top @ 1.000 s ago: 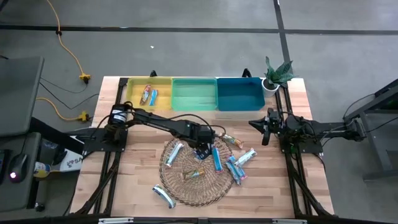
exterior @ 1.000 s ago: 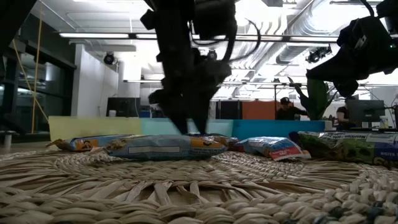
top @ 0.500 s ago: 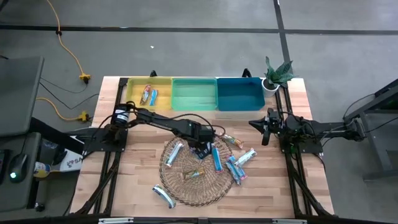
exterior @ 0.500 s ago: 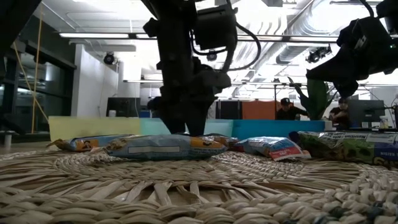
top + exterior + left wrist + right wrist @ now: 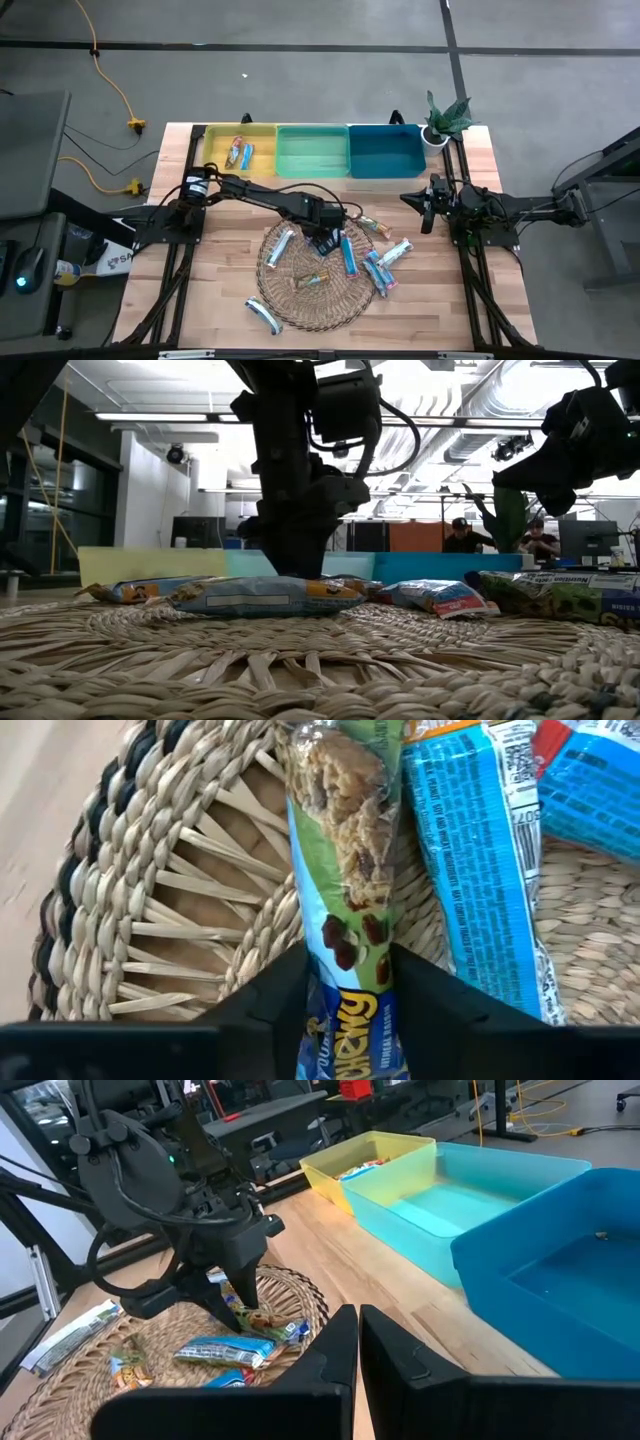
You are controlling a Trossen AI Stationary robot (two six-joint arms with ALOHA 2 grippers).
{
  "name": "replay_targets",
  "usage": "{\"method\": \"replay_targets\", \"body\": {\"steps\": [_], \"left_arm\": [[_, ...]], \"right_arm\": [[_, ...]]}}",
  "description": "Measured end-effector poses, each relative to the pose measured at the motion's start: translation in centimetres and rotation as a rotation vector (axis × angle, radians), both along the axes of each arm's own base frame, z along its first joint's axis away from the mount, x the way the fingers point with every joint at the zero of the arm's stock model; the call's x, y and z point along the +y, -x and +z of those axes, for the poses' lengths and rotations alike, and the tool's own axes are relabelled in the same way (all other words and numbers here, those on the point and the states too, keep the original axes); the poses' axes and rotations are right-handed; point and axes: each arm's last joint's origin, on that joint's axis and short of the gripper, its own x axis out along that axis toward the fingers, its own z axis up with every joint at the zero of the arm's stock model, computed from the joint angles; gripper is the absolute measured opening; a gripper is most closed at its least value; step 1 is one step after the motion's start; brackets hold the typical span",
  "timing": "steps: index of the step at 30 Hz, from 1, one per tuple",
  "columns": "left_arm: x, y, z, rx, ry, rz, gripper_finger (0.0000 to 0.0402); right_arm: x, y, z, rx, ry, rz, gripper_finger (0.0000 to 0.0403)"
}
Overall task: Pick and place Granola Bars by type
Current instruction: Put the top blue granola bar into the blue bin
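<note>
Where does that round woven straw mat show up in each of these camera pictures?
High view: the woven mat lies low and centre on the table.
Low view: its weave fills the whole foreground.
Left wrist view: its dark-banded rim curves beside the gripped green bar.
Right wrist view: it lies under the other arm.
Shared landmark: the left gripper, down on the mat.

wooden table (image 5: 220, 280), wicker mat (image 5: 310, 298), three bins (image 5: 312, 152)

Both arms are matte black, built of jointed segments. The left arm (image 5: 265, 198) carries looped black cables along its links. The right arm (image 5: 500, 209) shows blocky black housings; fingers (image 5: 328, 1365) flat, dark.
</note>
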Motion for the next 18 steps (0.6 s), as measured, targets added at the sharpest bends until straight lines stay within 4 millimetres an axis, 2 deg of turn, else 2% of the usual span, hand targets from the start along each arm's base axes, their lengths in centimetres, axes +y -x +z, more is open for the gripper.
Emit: {"method": "replay_targets", "body": {"steps": [9,18], "left_arm": [[0.0,0.0,0.0,0.0,0.001,0.0,0.006],[0.0,0.14,0.32,0.001,-0.003,-0.027,0.005]], "right_arm": [[0.0,0.0,0.0,0.0,0.0,0.0,0.0],[0.0,0.0,0.0,0.0,0.0,0.0,0.0]]}}
